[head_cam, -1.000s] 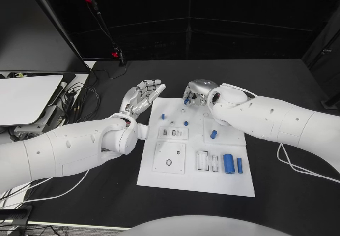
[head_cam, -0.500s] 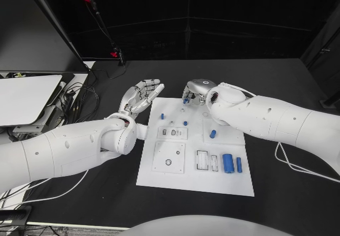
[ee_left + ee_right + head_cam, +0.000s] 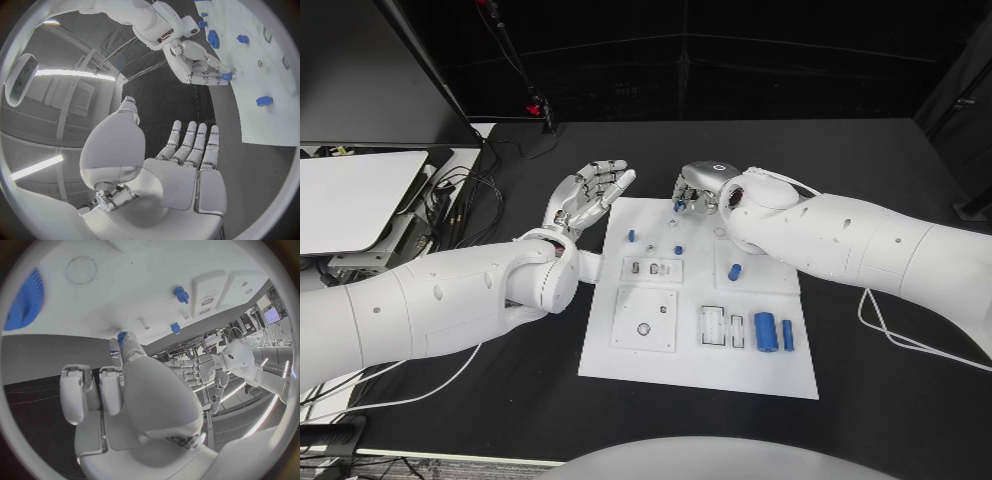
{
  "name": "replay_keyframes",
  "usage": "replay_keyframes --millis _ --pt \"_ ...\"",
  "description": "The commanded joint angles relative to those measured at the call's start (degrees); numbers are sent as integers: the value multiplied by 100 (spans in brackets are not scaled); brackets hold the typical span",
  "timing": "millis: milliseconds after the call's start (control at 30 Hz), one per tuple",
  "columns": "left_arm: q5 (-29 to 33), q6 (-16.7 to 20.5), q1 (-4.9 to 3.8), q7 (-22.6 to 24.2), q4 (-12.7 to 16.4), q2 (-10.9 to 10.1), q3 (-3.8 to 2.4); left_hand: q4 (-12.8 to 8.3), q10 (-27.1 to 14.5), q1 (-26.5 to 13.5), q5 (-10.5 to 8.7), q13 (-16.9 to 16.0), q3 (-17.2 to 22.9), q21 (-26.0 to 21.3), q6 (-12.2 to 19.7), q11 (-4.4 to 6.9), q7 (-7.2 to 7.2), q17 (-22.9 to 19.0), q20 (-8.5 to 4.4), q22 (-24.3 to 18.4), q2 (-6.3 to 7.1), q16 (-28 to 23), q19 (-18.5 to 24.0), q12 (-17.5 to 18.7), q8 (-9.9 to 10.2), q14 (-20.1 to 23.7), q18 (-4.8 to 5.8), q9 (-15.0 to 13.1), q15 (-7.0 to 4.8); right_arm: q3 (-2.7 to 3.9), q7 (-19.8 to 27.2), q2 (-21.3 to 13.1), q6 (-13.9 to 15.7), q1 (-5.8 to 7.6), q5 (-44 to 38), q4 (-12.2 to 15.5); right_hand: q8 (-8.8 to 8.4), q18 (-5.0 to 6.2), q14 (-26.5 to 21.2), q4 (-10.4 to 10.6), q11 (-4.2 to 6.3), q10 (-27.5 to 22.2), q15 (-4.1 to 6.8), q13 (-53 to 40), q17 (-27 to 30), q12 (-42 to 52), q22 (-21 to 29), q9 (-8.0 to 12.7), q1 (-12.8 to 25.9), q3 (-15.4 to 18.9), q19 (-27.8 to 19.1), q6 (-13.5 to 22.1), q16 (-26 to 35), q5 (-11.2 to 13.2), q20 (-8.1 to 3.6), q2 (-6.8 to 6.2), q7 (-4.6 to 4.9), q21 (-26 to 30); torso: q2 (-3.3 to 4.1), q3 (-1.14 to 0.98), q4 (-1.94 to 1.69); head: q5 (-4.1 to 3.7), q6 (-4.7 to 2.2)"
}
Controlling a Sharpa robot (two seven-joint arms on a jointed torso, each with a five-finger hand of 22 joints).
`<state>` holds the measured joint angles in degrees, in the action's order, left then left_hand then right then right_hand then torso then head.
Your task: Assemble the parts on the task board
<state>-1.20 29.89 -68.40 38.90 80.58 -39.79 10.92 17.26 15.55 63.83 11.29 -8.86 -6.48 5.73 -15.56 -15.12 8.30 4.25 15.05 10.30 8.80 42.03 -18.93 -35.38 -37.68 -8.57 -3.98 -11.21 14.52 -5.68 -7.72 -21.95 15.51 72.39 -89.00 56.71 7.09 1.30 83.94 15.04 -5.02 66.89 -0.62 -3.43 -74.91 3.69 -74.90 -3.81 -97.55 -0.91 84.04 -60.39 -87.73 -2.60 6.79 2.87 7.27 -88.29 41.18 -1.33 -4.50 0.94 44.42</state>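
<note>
Right hand (image 3: 700,187) hovering over the board's (image 3: 625,366) far edge, pinching a small blue part (image 3: 226,77) at its fingertips, probably carrying it toward a socket. Left hand (image 3: 587,193) waiting just off the far left corner, fingers straight and apart, gripping nothing, likely keeping clear. Other blue parts lying on the board: a big cylinder (image 3: 764,332) near the right side, pegs (image 3: 630,237) standing further up

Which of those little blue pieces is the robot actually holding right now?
The small blue piece pinched in the right hand, at the far edge of the task board. The other blue parts, such as the big cylinder, lie or stand untouched on the board.
</note>
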Motion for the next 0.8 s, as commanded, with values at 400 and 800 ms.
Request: replay_keyframes --millis 400,800 --pt "-36 -47 -9 2023 1 1 -5 -5 -49 1 -1 18 62 46 45 -12 876 -13 26 12 -89 46 21 -37 -36 32 -72 21 10 3 -92 20 -133 6 -5 -30 -370 29 349 149 -161 -539 -170 1 114 -30 -819 34 255 111 223 637 30 -12 119 -308 -206 140 -3 -2 4 6 19" --pt "-35 -51 -9 2011 -25 16 -5 -5 -49 1 -1 18 62 46 45 -12 876 -13 26 12 -89 46 21 -37 -36 32 -72 21 10 2 553 -156 973 -14 694 125 -352 156 181 175 -161 -1021 -121 -34 915 37 -299 18 1526 304 -43 1817 231 -8 128 -878 -222 421 -3 -6 4 4 30"
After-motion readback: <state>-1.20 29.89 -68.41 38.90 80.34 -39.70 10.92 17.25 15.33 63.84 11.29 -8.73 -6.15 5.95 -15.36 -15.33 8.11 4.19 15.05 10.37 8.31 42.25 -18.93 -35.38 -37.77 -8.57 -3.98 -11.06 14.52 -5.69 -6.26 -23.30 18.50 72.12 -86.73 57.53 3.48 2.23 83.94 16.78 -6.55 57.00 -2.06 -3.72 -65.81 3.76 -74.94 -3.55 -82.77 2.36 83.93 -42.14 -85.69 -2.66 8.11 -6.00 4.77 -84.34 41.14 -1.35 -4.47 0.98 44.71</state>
